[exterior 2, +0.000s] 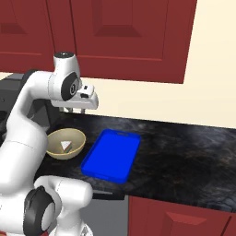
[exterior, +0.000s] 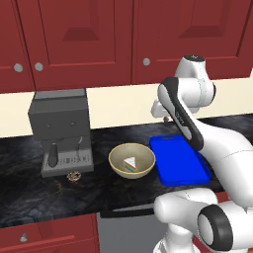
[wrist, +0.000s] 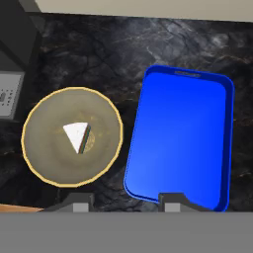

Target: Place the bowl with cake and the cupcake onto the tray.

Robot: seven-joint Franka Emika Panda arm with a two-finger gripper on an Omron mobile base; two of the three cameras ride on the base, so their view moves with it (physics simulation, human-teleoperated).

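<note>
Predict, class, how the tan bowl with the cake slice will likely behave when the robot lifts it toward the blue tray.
The bowl with cake looks rigid, so it should hold its shape. Its wall is wide and curved, so a rim pinch may let it tilt. The cake slice lies loose inside and would probably slide if it tips. The tray lies close beside it, so the carry is short.

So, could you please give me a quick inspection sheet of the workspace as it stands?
Surface: dark marbled counter.
Job's things: bowl with cake on the counter beside the tray, apart from it; cupcake in front of the coffee machine; tray bare.
Clutter: grey coffee machine at the left.
Hand: hand raised above the counter, holding nothing.
Cables: nothing seen.
Surroundings: red cabinets, cream wall.
</note>
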